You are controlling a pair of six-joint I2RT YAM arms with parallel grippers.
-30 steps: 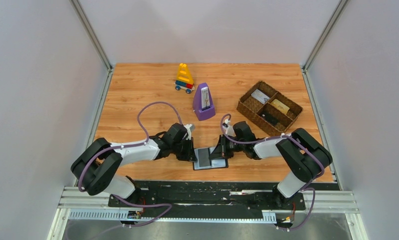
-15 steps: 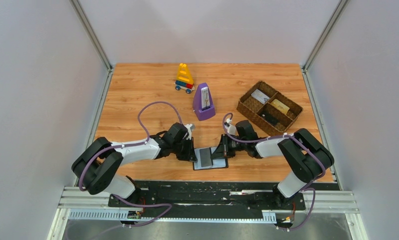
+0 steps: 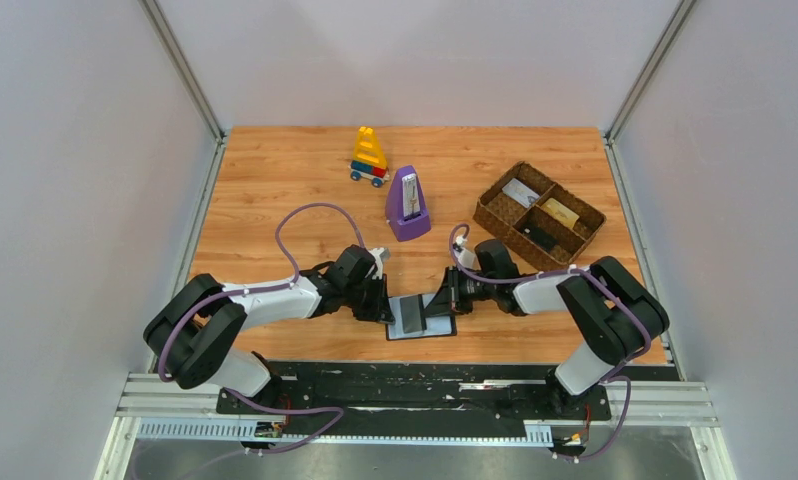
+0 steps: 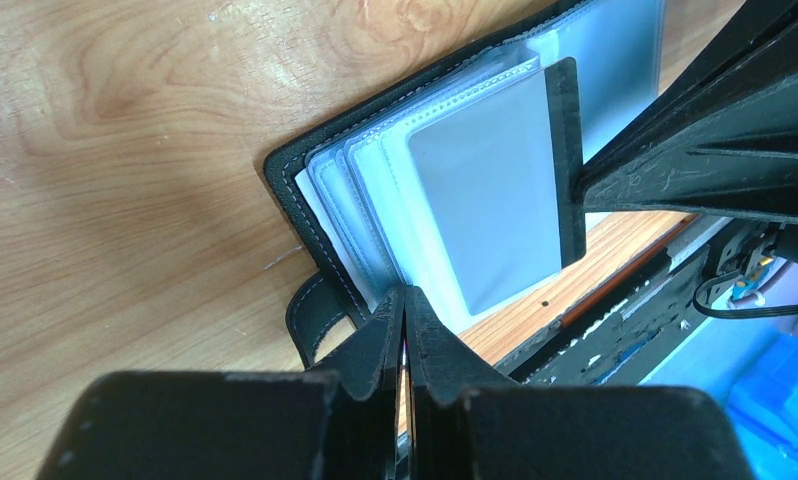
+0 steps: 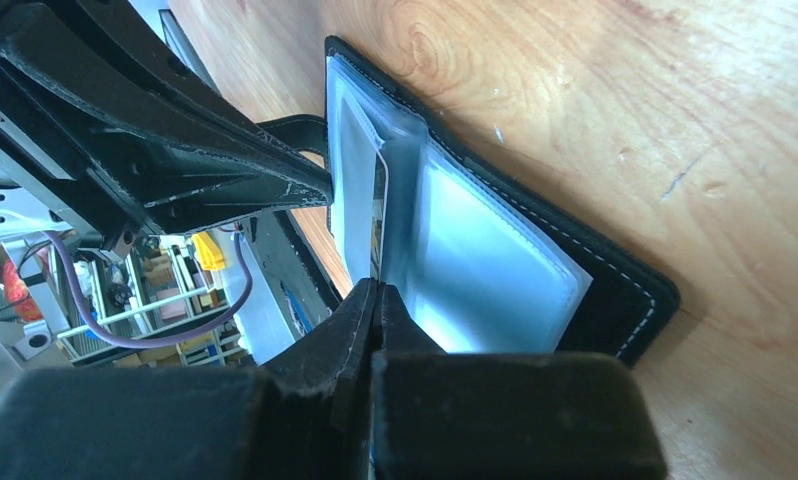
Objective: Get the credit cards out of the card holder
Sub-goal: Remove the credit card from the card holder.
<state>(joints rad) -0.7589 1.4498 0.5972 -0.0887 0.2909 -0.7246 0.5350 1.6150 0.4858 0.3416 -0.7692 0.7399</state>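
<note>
The card holder (image 3: 421,329) lies open on the table near the front edge, between my two grippers. Its black rim (image 4: 293,190) and clear sleeves show in the left wrist view. My left gripper (image 3: 386,306) is shut on the near edge of a sleeve (image 4: 405,298). My right gripper (image 3: 441,301) is shut on a grey credit card with a black stripe (image 4: 485,200). This card sticks partly out of its sleeve. In the right wrist view the card (image 5: 378,222) is seen edge-on at my gripper (image 5: 377,290), above the holder (image 5: 615,290).
A brown woven divided tray (image 3: 540,215) with small cards in it stands at the back right. A purple metronome (image 3: 407,205) and a colourful toy (image 3: 369,157) stand behind the holder. The table's front edge and the black rail run just below the holder.
My right gripper has shifted slightly to the right with the card in it. The left gripper and the card holder have stayed put.
</note>
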